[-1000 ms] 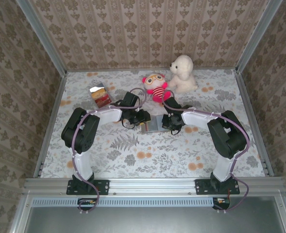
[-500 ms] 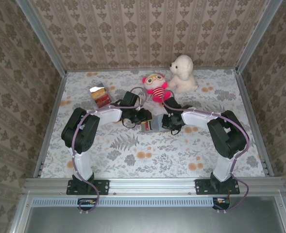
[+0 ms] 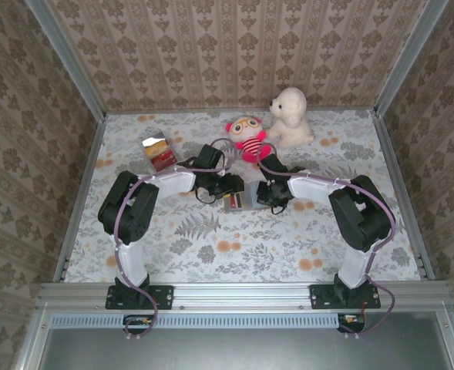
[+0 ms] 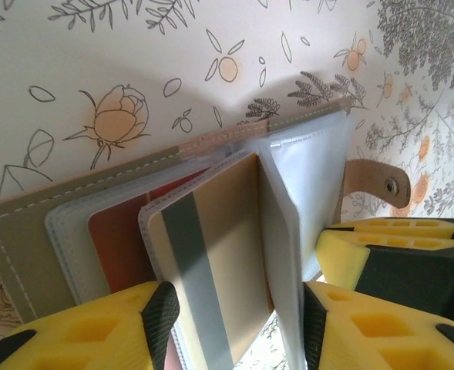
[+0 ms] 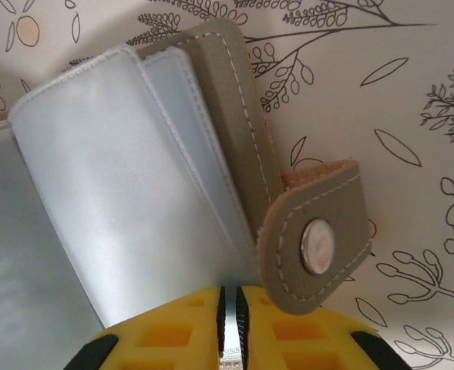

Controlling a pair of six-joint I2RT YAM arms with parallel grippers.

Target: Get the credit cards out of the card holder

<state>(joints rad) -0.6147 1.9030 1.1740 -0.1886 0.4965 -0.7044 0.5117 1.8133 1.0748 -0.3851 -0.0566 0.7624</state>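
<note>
A flower-patterned table [image 3: 211, 247] holds a thin grey stitched card holder [image 3: 242, 200], lying open at the middle between two black robot arms. The left gripper [image 4: 238, 308] has its yellow foam fingers [image 4: 126, 331] parted, one on each side of a clear plastic sleeve. That sleeve holds a gold-brown card with a grey stripe [image 4: 219, 254]. A red-orange card [image 4: 119, 239] sits in the sleeve behind it, against the grey cover. The right gripper [image 5: 228, 304] is closed almost completely, pinching the right-hand edge of the card holder where the frosted sleeves meet the cover. A grey snap tab with a metal stud [image 5: 315, 243] lies just beside its fingers. Far left on the table rests a small pile of loose silver, gold and red cards [image 3: 159, 152]. At the far edge sit a pink-haired doll with glasses [image 3: 247, 137] and a white plush dog [image 3: 290, 117].
</note>
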